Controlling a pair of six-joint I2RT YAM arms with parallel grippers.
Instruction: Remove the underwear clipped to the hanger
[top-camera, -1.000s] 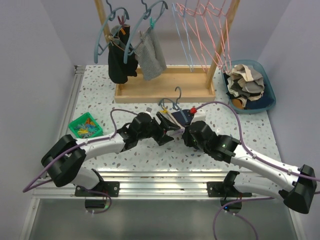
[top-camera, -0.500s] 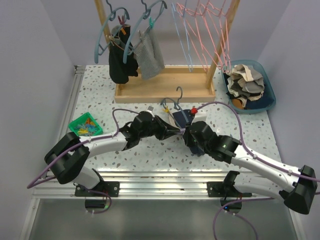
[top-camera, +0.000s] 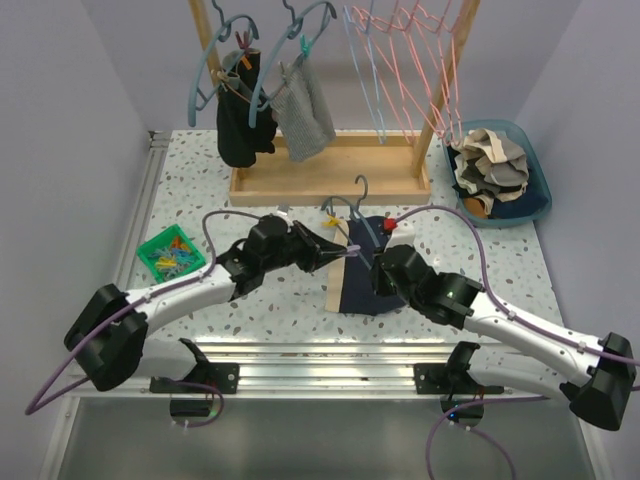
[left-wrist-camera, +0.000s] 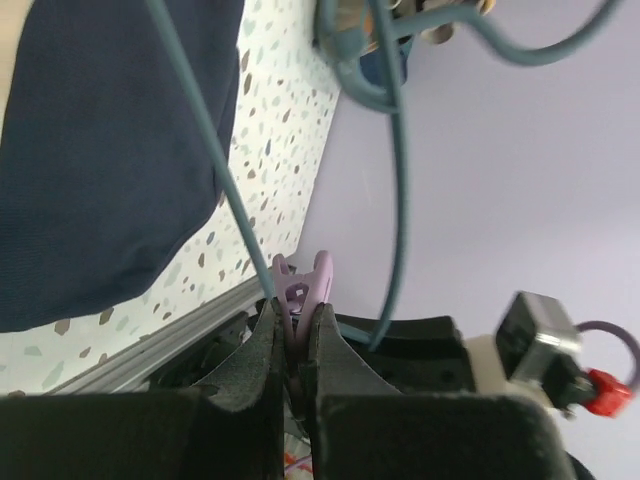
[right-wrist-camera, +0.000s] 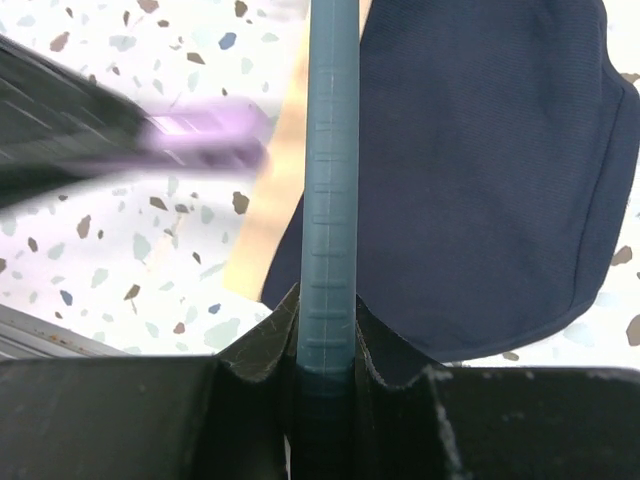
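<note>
Left claw (left-wrist-camera: 293, 322) is clamped on a purple plastic clip (left-wrist-camera: 305, 283). Right claw (right-wrist-camera: 328, 318) is clamped on the bar of the teal plastic hanger (right-wrist-camera: 330, 150). The navy fabric underwear (top-camera: 365, 285), with a tan waistband, lies spread on the speckled bench (top-camera: 280, 312) at its middle, beneath the hanger and between both claws.

Bright, even light pours down from above in the overhead view, and the table (top-camera: 190, 190) shows only soft, faint shadows beside the arms. It's sharp from edge to edge. On the right wrist the hanger (right-wrist-camera: 330, 200) is crisp, but the purple clip (right-wrist-camera: 205, 135) smears into motion blur. On the left wrist the left gripper (left-wrist-camera: 292, 345) sits dark, underlit and soft up close.
</note>
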